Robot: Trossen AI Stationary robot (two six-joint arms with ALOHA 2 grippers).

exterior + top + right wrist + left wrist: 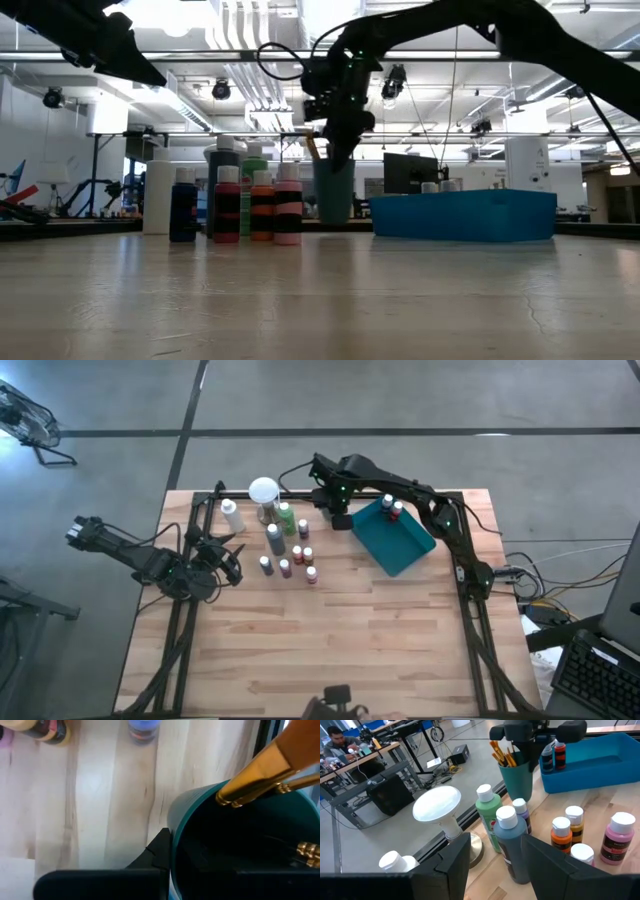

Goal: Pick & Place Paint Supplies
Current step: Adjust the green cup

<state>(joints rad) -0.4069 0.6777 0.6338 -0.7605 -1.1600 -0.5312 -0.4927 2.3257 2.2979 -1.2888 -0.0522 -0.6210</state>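
A teal plastic tray [404,550] and a teal cup [517,775] of orange-bristled brushes [501,754] sat on pale striped wood [330,640]; white-capped bottles [568,831] showed green, grey, orange and pink.

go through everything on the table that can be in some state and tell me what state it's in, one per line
Teal cup: upright, brushes standing in it, gripped at the rim by the right tool.
Teal tray: holds two bottles.
Bottle cluster: upright, capped.
Left tool: open, empty, facing the cluster.
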